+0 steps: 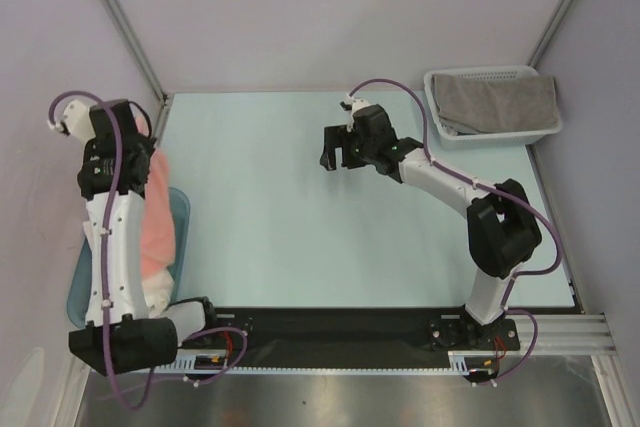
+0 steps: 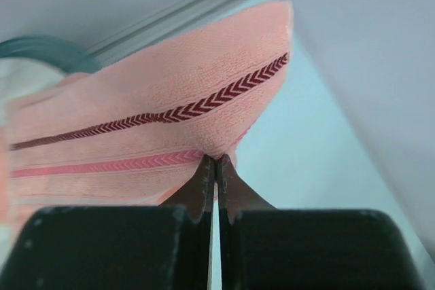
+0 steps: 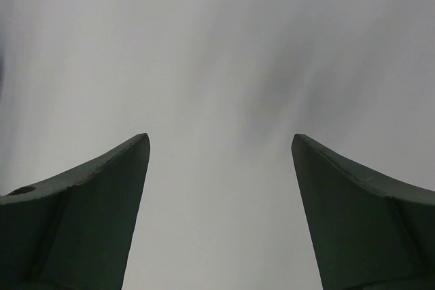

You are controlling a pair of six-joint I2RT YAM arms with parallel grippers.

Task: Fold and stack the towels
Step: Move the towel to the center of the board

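Observation:
My left gripper (image 2: 216,159) is shut on the edge of the salmon-pink towel (image 2: 136,120), which has dark red and pink chevron stripes. In the top view the pink towel (image 1: 158,217) hangs from the raised left gripper (image 1: 140,125) down into the teal tub (image 1: 180,209) at the table's left edge. A grey towel (image 1: 495,102) lies in the white mesh basket (image 1: 545,134) at the back right. My right gripper (image 1: 338,150) is open and empty above the middle of the table; the right wrist view shows its fingers (image 3: 102,188) against the bare table top. A white towel is in view in the teal tub.
The pale blue table top (image 1: 320,227) lies between the arms. Grey enclosure walls with metal frame rails (image 1: 125,27) stand at the back and sides. The teal tub rim shows in the left wrist view (image 2: 41,49).

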